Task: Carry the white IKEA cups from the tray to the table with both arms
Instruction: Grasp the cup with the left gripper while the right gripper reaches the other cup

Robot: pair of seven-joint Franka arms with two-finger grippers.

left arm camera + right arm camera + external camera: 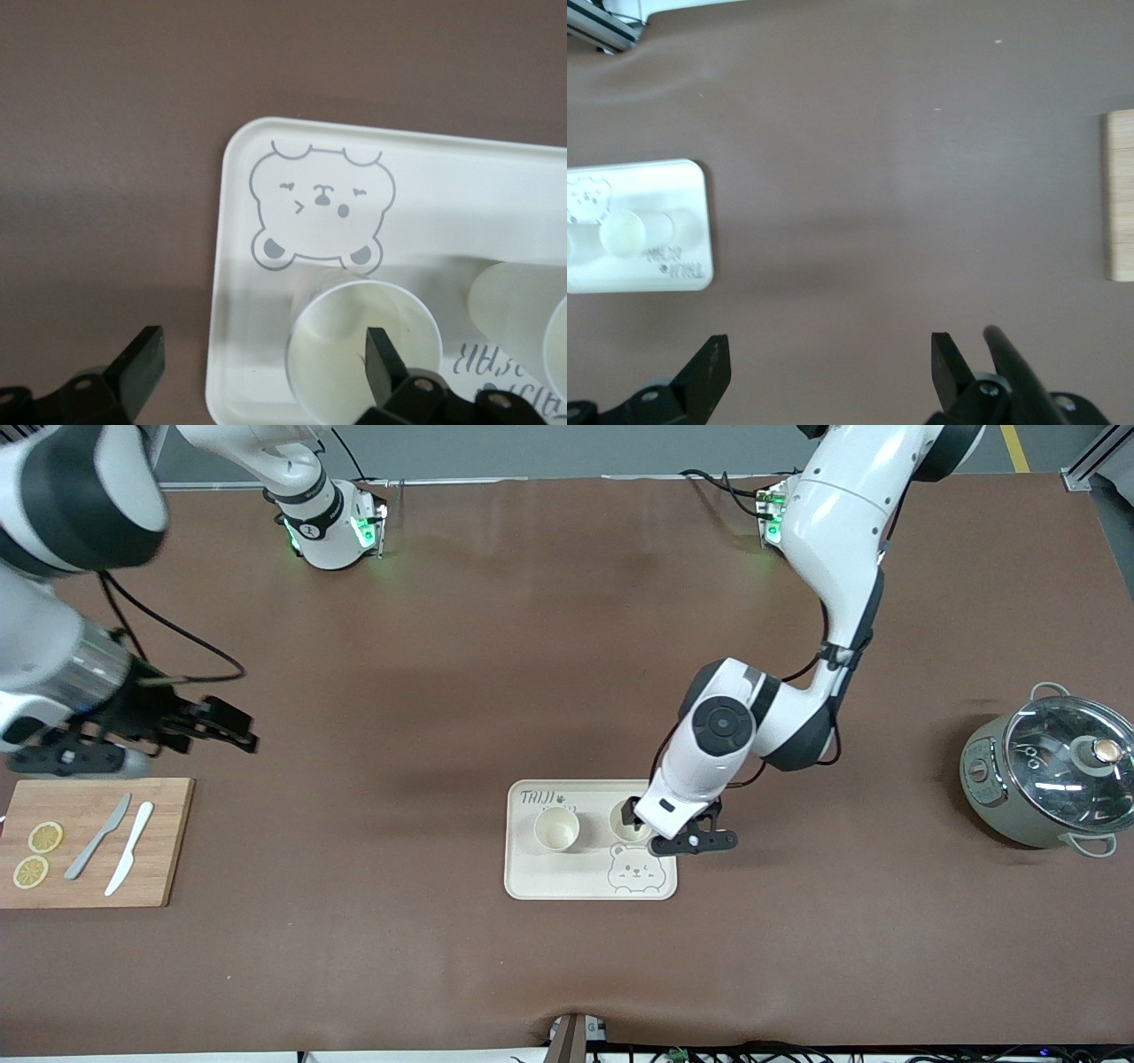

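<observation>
Two white IKEA cups [556,830] are counted on the one tray [532,881] near the tabletop's front edge. The left end effector [651,834], spread, is still above one cup's rim; it should be moved down over it, closed gently and lifted straight. The right end effector [232,732], spread, waits above the tabletop.

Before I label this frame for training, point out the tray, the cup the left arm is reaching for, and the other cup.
tray [567,877]: front view, bare floor beside the bear drawing.
cup by the left gripper [332,354]: left wrist view, inner wall.
other cup [556,829]: front view, inside bottom.
</observation>
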